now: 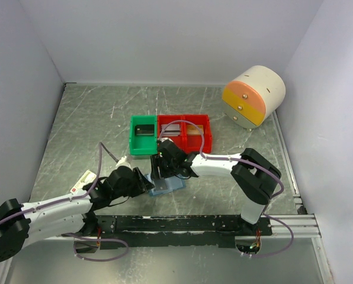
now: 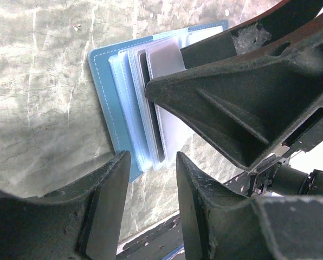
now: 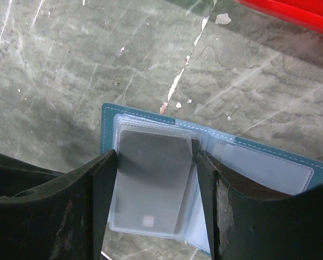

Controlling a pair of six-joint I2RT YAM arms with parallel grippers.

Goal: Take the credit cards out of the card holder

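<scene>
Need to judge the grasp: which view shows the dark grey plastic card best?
Right wrist. The dark grey plastic card lies face-up in the open slate-blue folding wallet, between the fingers of the right gripper. Left wrist catches only a glare-paled part behind that gripper; top external partly hides it under the arms.

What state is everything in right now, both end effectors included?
card holder: open, lying flat.
grey card: lying slightly skewed inside the open holder.
left end effector: open, at the holder's edge.
right end effector: part shut, gripping the grey card.
drawer unit: drawers shut.
</scene>
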